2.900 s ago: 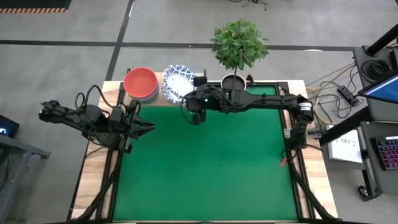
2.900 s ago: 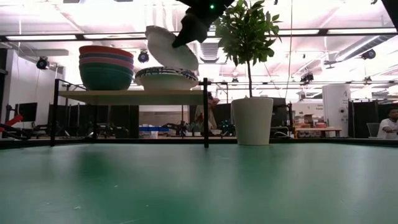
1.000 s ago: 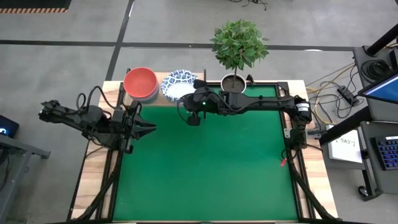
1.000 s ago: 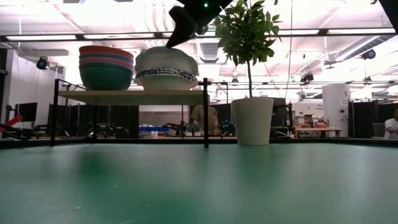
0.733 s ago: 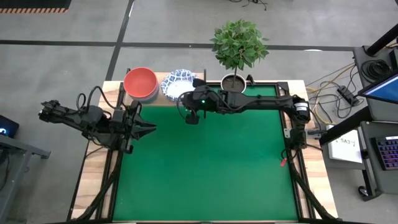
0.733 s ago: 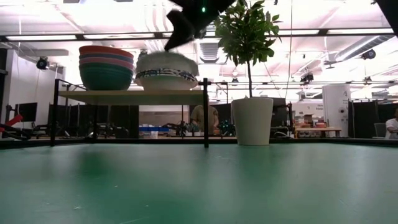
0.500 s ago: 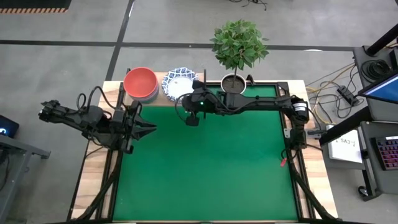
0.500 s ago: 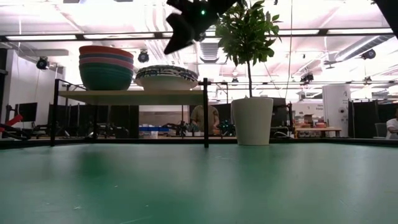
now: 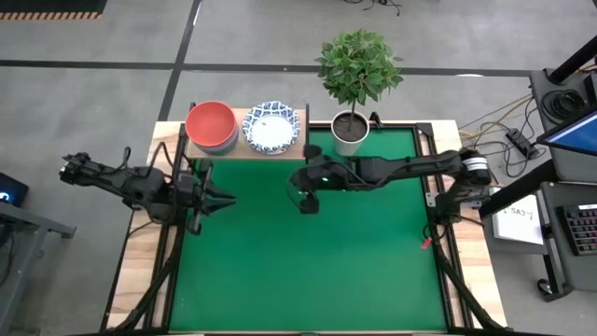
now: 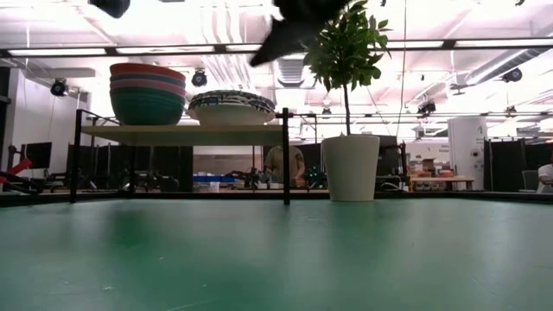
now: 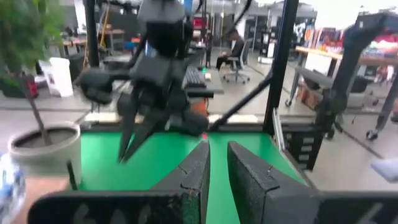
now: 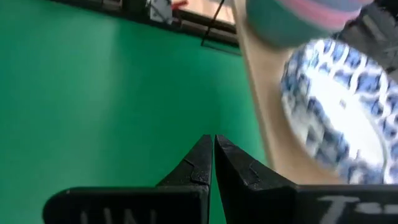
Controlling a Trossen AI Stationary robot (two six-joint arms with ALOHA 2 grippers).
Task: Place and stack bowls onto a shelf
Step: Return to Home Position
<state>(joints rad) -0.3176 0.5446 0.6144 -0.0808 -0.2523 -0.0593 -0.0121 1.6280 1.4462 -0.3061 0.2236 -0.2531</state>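
The light-wood shelf [image 10: 181,132] stands at the table's far left. A stack of plain bowls with a red one on top [image 9: 211,124] rests on its left half. A stack of white bowls with blue patterned rims [image 9: 272,128] rests on its right half and also shows in the right wrist view [image 12: 336,106]. My right gripper [image 9: 308,203] hangs over the green mat, near of the shelf, shut and empty [image 12: 213,142]. My left gripper [image 9: 227,198] waits at the mat's left edge, its fingers a narrow gap apart [image 11: 217,149], holding nothing.
A pale plant pot [image 9: 351,131] with a leafy plant stands just right of the shelf at the far edge. The green mat [image 9: 308,271] lies bare toward the near edge. Black frame bars run along the table's sides.
The patterned bowl, which lay tilted on top of the patterned stack, has dropped level into it. My right gripper has let it go and drawn back from the shelf toward the table's near edge, a little to the right.
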